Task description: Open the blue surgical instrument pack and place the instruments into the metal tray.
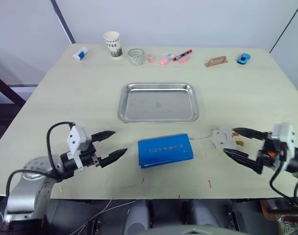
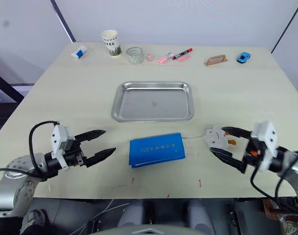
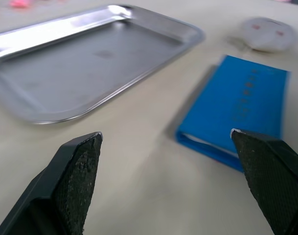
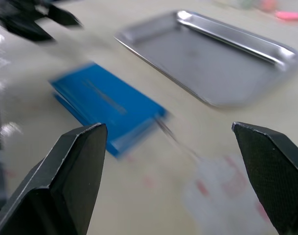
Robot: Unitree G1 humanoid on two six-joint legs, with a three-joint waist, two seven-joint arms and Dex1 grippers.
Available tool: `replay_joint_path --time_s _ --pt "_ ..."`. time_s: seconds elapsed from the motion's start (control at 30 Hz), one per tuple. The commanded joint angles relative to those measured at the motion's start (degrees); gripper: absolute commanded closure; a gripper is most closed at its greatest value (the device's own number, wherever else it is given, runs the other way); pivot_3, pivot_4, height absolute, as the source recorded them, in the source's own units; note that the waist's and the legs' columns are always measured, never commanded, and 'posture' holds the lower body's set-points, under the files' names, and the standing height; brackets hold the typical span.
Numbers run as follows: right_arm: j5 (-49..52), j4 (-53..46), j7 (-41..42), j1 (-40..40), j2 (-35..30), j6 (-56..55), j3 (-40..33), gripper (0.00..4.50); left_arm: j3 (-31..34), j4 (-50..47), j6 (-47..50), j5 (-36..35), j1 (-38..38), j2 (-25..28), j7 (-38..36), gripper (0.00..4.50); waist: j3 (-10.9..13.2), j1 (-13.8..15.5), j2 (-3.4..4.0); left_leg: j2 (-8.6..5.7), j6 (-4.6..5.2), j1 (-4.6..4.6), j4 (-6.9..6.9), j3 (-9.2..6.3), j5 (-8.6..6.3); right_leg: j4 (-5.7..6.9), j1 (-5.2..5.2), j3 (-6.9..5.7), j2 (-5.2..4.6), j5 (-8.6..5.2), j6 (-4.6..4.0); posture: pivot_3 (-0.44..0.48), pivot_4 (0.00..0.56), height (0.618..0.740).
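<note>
The left gripper (image 1: 113, 144) has its two black fingers spread apart with nothing between them. It hovers low over the table (image 1: 65, 103), just left of the blue surgical instrument pack (image 1: 165, 150), fingertips pointing toward it without touching. In the left wrist view, the pack appears between the two fingers (image 3: 73, 171), with the metal tray (image 3: 90, 63) to the left of it.

The right gripper (image 1: 231, 142) also has its fingers spread apart and holds nothing. It sits to the right of the pack, fingertips pointing toward it. A small white round object with orange marks (image 1: 223, 137) lies on the table at the fingertips; a thin white cord runs from it toward the pack's right edge. The fingers do not touch this object.

The pack lies folded shut, flat on the table near the front edge, white print facing up. It rests just in front of the metal tray, apart from it. The tray sits at the table centre, its interior bare.

Along the far edge of the table, from left to right: a small white and blue item (image 1: 80, 53), a paper coffee cup (image 1: 112, 44), a clear glass (image 1: 136, 56), pink and red markers (image 1: 175, 57), a tan handle-shaped object (image 1: 217, 61), and a blue toy car (image 1: 243, 58).
</note>
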Motion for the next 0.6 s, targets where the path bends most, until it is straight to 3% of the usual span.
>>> replay_joint_path --time_s 0.03,0.1,0.2,0.23,0.3,0.37,0.4,0.43,0.47,0.5,0.57,0.6 --pt "-3.1 -4.0 -6.3 -5.1 -0.1 4.6 5.6 0.0 -1.9 0.6 2.3 -0.6 -3.1 1.6 -1.4 0.03 0.0 0.1 -0.01 0.0 0.0 -0.02 0.0 -0.01 0.0 -0.01 0.0 -0.02 0.0 0.0 0.0 0.0 0.15 0.74" --pt "-6.7 -4.1 -9.6 -8.4 -0.4 7.3 9.6 0.0 -3.0 1.2 3.5 -1.6 -4.6 2.1 -3.3 0.27 0.0 0.1 -0.04 -0.02 0.0 -0.07 0.02 -0.02 0.0 -0.03 -0.02 -0.05 -0.02 0.02 0.03 0.0 0.15 0.74" --pt "-5.9 -1.1 -7.6 -13.3 -1.3 11.8 13.9 0.0 -4.6 1.7 4.4 -1.9 -5.4 3.1 -6.0 0.98 0.0 0.1 -0.04 -0.02 0.0 -0.08 0.03 -0.02 0.0 -0.04 -0.02 -0.07 -0.02 0.02 0.03 0.0 0.15 0.74" --pt "-7.4 -0.4 -6.7 -14.0 -2.0 11.5 15.5 0.52 -5.2 2.1 4.5 -1.5 -5.6 3.3 -6.5 1.31 0.0 0.0 -0.04 -0.02 -0.01 -0.08 0.05 0.0 0.01 -0.03 -0.02 -0.06 -0.02 0.02 0.03 0.0 0.15 0.74" --pt "-10.4 1.1 -6.8 -15.6 -2.5 11.7 18.3 0.97 -6.3 3.4 4.1 -0.5 -6.1 3.9 -7.7 1.92 0.0 0.0 -0.03 -0.02 0.0 -0.05 0.04 0.02 0.01 0.01 -0.03 -0.08 -0.01 -0.02 -0.03 0.0 0.15 0.74" --pt "-12.9 2.1 -5.9 -17.6 -3.2 12.2 21.2 2.05 -7.4 5.2 3.3 0.7 -6.7 4.3 -8.8 2.94 0.0 0.0 -0.03 -0.02 0.0 -0.08 0.03 0.06 0.01 0.0 -0.06 -0.1 0.0 -0.02 -0.03 0.0 0.15 0.74" --pt "-14.2 2.4 -5.4 -18.3 -3.6 12.0 22.5 2.34 -7.8 5.9 2.9 1.2 -7.0 4.4 -9.3 3.18 0.0 0.0 -0.02 -0.02 -0.01 -0.12 0.04 0.07 0.01 0.0 -0.08 -0.12 0.0 -0.01 -0.01 0.0 0.15 0.74" --pt "-15.7 2.6 -5.2 -19.2 -3.8 11.9 24.0 2.96 -8.4 6.7 2.5 1.9 -7.4 4.5 -9.6 3.78 0.0 0.0 -0.02 -0.02 -0.01 -0.16 0.05 0.09 0.01 0.0 -0.11 -0.14 -0.01 0.0 -0.01 0.0 0.15 0.74" --pt "-17.0 2.7 -4.7 -20.2 -4.2 12.1 25.6 3.25 -9.0 7.5 1.8 2.7 -7.8 4.5 -9.9 4.03 0.0 0.0 -0.02 -0.02 -0.01 -0.16 0.06 0.11 0.01 0.01 -0.11 -0.14 -0.01 0.0 -0.01 0.0 0.15 0.74" --pt "-18.5 2.9 -4.1 -21.2 -4.6 12.0 27.3 3.83 -9.7 8.2 1.2 3.5 -8.2 4.5 -10.2 4.47 0.0 0.0 -0.02 -0.02 -0.01 -0.15 0.07 0.13 0.01 0.03 -0.12 -0.13 -0.01 -0.01 -0.02 0.0 0.15 0.74" --pt "-20.8 3.0 -4.0 -23.2 -4.9 13.0 29.7 4.47 -10.7 9.2 0.7 4.5 -9.1 4.2 -10.4 4.5 0.0 0.0 -0.02 -0.01 -0.01 -0.16 0.07 0.14 0.01 0.04 -0.13 -0.15 -0.01 -0.02 -0.03 0.0 0.15 0.74" --pt "-21.6 3.0 -4.5 -24.3 -4.5 14.0 30.7 4.47 -11.3 9.6 0.6 4.9 -9.6 4.0 -10.3 4.5 0.0 0.0 -0.02 -0.01 -0.01 -0.17 0.07 0.15 0.01 0.04 -0.14 -0.15 -0.01 -0.03 -0.05 0.0 0.15 0.74"
